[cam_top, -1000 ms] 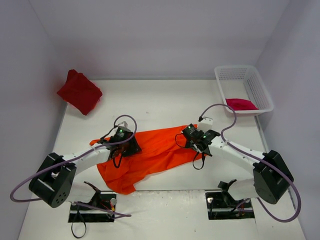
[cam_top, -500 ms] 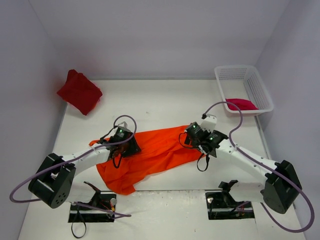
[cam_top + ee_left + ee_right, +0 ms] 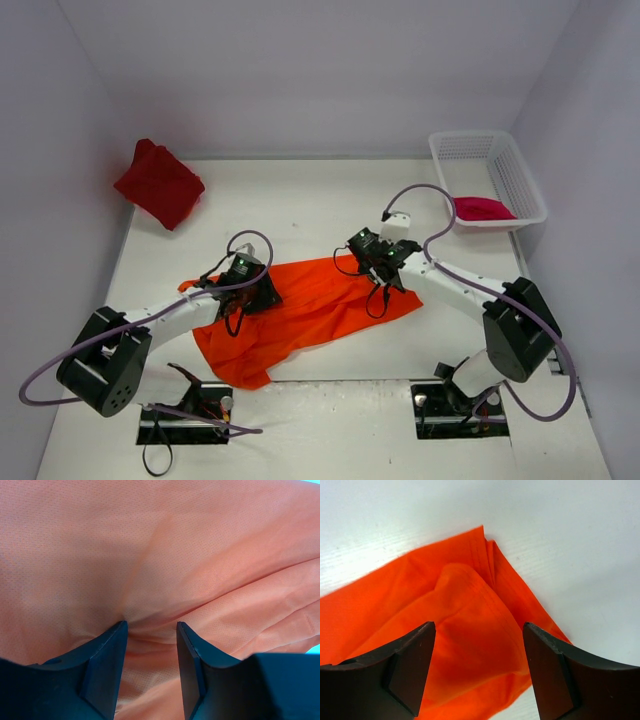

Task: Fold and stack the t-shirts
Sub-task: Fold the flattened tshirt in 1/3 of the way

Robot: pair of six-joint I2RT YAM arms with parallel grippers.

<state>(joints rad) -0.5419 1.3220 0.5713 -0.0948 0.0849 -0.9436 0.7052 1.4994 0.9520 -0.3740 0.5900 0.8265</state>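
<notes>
A bright orange t-shirt (image 3: 310,305) lies crumpled across the table's middle. My left gripper (image 3: 256,292) rests on its left part; in the left wrist view the gripper (image 3: 151,625) stands open, fingertips pressed into puckered orange cloth (image 3: 160,545). My right gripper (image 3: 366,256) hovers at the shirt's upper right edge. The right wrist view shows this gripper (image 3: 479,625) open, its jaws wide apart above a folded-over flap of the shirt (image 3: 420,590), not touching it. A folded dark red t-shirt (image 3: 158,183) sits at the back left. A crimson-pink t-shirt (image 3: 483,208) lies in the basket.
The white mesh basket (image 3: 470,148) stands at the back right corner. White walls close in the table on three sides. Bare white table (image 3: 560,540) lies beyond the orange shirt's edge. Both arm bases sit at the near edge.
My right gripper has moved left and toward the back along the orange shirt's upper edge. The shirt's right corner now lies flat on the table. The left arm has not moved.
</notes>
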